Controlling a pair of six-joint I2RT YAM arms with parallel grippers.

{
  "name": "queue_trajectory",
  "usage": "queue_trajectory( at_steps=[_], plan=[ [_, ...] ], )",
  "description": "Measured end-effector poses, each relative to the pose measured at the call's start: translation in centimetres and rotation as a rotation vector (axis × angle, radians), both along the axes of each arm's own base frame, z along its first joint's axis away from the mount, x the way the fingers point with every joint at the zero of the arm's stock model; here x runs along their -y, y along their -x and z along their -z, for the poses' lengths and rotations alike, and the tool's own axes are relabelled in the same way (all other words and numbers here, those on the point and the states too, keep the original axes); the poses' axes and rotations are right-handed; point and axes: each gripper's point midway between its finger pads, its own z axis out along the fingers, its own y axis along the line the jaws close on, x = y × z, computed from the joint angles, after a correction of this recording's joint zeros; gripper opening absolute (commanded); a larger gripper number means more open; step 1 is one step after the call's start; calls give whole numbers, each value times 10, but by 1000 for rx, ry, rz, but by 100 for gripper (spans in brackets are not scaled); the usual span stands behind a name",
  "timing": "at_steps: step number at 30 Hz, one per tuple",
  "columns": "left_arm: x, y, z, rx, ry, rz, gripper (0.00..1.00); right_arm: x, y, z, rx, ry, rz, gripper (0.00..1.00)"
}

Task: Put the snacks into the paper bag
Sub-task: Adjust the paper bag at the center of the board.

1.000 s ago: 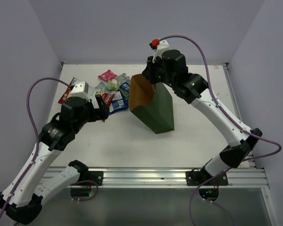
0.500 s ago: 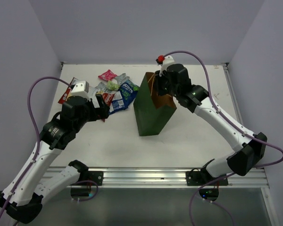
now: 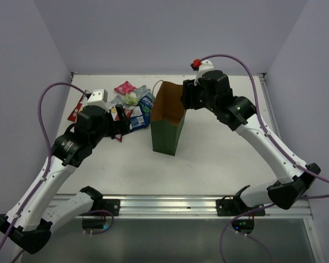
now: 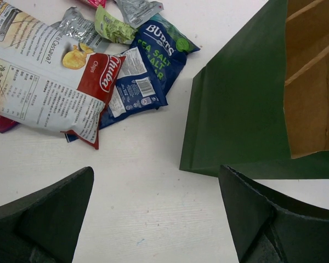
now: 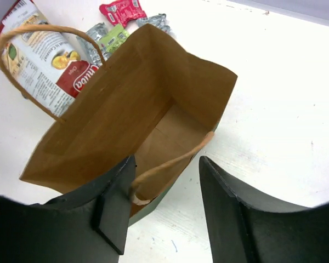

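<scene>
Top view: the bag point(image 3: 165, 131) stands upright mid-table, mouth up. The snacks point(image 3: 132, 105) are heaped just beside it on the left arm's side. My left gripper point(image 3: 118, 127) hovers at the near edge of that heap and my right gripper point(image 3: 187, 97) hangs at the bag's rim. The bag looks light, so I judge that any knock from either arm could tip it or slide it off.

Left wrist: the jaws stand wide apart with nothing between them, over bare table point(image 4: 153, 181) between the chip bag point(image 4: 38, 82) and the bag. The packets overlap, and the blue packet point(image 4: 159, 49) lies pressed against its neighbours. A careless pinch could drag two at once or scatter the small ones. The chip bag is big and slick, so a corner grip may slip, and it may catch on the rim going in.

Right wrist: the jaws are apart, clamped on nothing. The near handle point(image 5: 172, 161) runs through the gap, close to one finger point(image 5: 112, 211); I cannot tell if they touch. If I pull away and that loop snags, the bag comes over with me. The inside shows only brown paper, so nothing weighs it down. The far handle point(image 5: 44, 33) arches out towards the snacks and could hook a packet on its way in.
</scene>
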Motion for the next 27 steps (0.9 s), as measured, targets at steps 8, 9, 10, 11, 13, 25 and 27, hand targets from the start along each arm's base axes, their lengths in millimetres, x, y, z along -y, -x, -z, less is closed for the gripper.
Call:
queue_trajectory(
  at_steps=[8,9,10,11,13,25,27],
  plan=[
    [5,-9,-7,9,-2,6,100,14,17,-24,-26,-59,62,86],
    [5,-9,-7,10,-3,7,100,15,20,-25,-37,-70,69,87],
    [6,-10,-7,11,-3,7,100,16,23,-24,-48,-79,75,88],
    [6,-11,-8,12,-4,8,100,16,25,-23,-57,-84,81,90],
    [7,-12,-7,11,-7,9,100,16,31,-21,-78,-92,101,90],
    [4,-15,-4,8,-31,-3,100,-6,48,25,-147,28,254,79],
    [2,-15,-5,11,-35,-10,100,-5,44,28,-137,42,292,77]
  ],
)
